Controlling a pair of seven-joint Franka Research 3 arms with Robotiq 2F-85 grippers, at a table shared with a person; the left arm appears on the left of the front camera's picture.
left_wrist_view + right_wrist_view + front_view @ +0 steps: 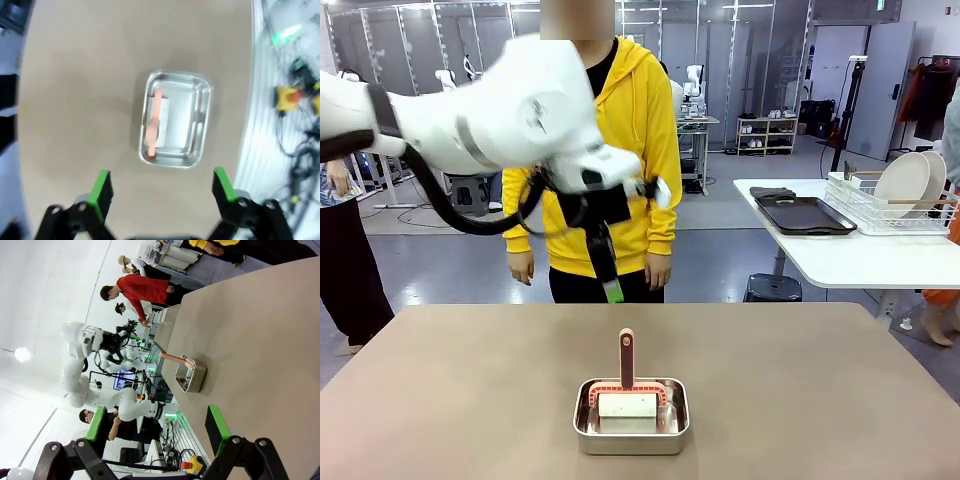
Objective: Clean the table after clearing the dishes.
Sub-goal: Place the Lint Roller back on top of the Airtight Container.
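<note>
The left claw [162,187] stands wide open and empty, its two black fingers tipped with green pads [100,187] spread apart and pointing straight down at the tabletop. In the front view the left claw [610,285] hangs well above the tabletop, in front of the person in the yellow hooded top [620,120], at the end of the white left arm [490,125], which reaches in from the left with its wrist bent downward and a black cable looping beneath it.

Below the left claw, between its fingers in the left wrist view, sits a small rectangular steel pan [176,120] with rounded corners and shiny walls. Inside it lies a white block-shaped scrubber with a salmon-pink handle [154,127]; in the front view the handle [626,358] rises upright above the pan [631,415], over a pink frame around the white block.

The right claw [157,432] is also open and empty, its green-padded fingers held wide, off past the edge of the tabletop and looking sideways along it.

The wide matte taupe-brown tabletop [820,390] is smooth and plain, carrying the pan near its robot-side edge. The dishes are off it: round white plates [910,182] stand on edge in a white wire rack [880,205] on the smaller white-topped table [850,255] at the right, beside dark rectangular trays [800,213] lying flat.
</note>
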